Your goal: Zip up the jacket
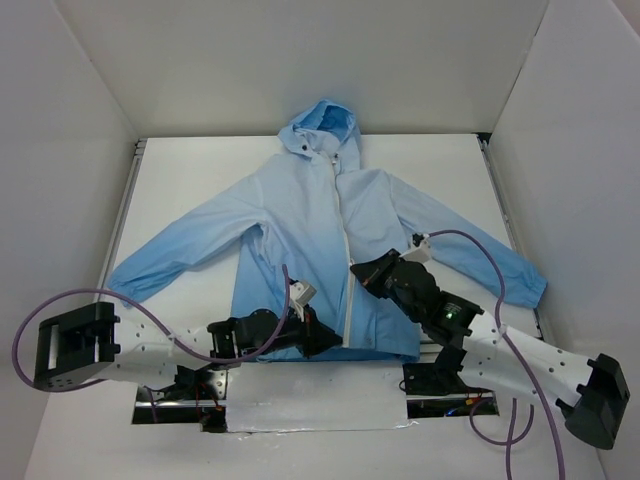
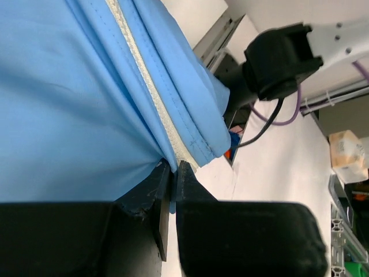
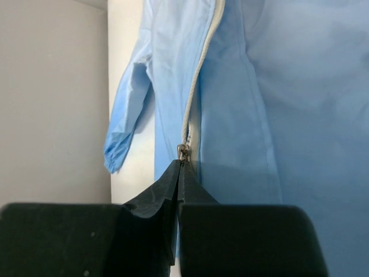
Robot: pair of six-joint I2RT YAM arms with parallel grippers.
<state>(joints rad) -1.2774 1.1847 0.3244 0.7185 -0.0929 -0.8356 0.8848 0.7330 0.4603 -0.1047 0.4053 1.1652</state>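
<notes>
The sky-blue hooded jacket (image 1: 300,240) lies flat on the white table, hood at the back, sleeves spread. Its white zipper (image 1: 348,290) runs down the front. My left gripper (image 1: 330,342) is shut on the jacket's bottom hem beside the zipper's lower end; in the left wrist view (image 2: 174,168) blue fabric (image 2: 75,104) and the white zipper tape (image 2: 151,86) enter the closed jaws. My right gripper (image 1: 358,272) is shut on the small metal zipper pull (image 3: 183,152), partway up the zipper, seen at the fingertips in the right wrist view (image 3: 180,164).
White walls enclose the table on the left, back and right. A metal rail (image 1: 122,215) runs along the table's left edge. A silver strip (image 1: 310,412) lies at the near edge between the arm bases. Purple cables (image 1: 470,240) loop off both arms.
</notes>
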